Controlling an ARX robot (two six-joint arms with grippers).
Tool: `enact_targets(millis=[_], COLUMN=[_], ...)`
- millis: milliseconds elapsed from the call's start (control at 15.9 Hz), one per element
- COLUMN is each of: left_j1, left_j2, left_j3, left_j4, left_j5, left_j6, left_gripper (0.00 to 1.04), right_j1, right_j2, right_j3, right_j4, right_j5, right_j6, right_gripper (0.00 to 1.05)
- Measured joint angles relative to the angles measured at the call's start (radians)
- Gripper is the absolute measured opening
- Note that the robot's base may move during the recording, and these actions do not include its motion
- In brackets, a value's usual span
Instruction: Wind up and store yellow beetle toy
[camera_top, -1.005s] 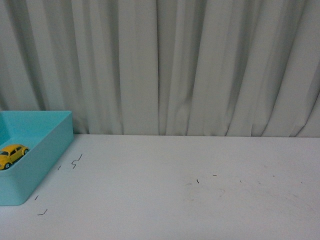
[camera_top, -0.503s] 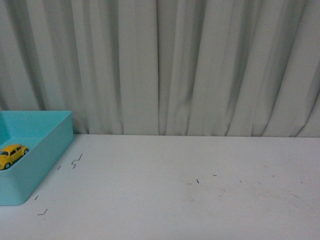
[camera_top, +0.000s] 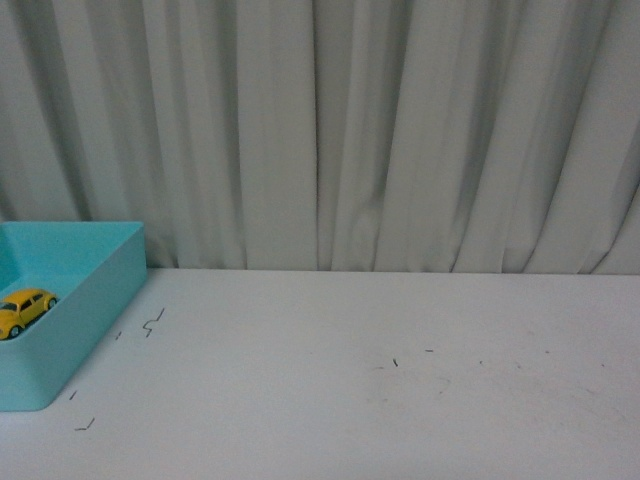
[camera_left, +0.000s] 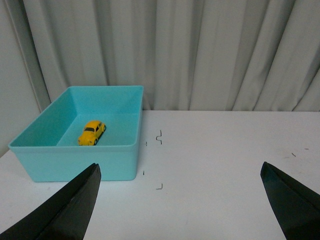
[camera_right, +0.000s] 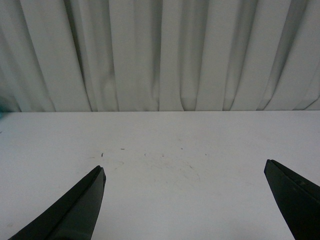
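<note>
The yellow beetle toy (camera_top: 24, 310) (camera_left: 92, 132) rests on its wheels on the floor of a turquoise bin (camera_top: 75, 320) (camera_left: 80, 160) at the table's left edge. Neither arm shows in the front view. In the left wrist view my left gripper (camera_left: 180, 167) is open with nothing between its black fingertips (camera_left: 75, 205), standing back from the bin, which lies ahead on the side of that fingertip. My right gripper (camera_right: 185, 170) is open too, over bare white table, with no toy in its view.
The white table (camera_top: 380, 390) carries small black marks near the bin (camera_top: 152, 322) and faint scuffs in the middle (camera_top: 395, 362). A pale pleated curtain (camera_top: 330, 130) hangs right behind the table's far edge.
</note>
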Motion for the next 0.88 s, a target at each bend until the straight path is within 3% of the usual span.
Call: enact_targets(millis=[880], left_j1=[0.000], left_j2=[0.000], left_j3=[0.000], left_j4=[-0.001], left_j5=[0.000], left_j6=[0.000], left_gripper=[0.98], right_j1=[0.000], right_j2=[0.000], right_j3=[0.000], right_j4=[0.001], right_j5=[0.000], right_j6=[0.000], right_gripper=[0.98])
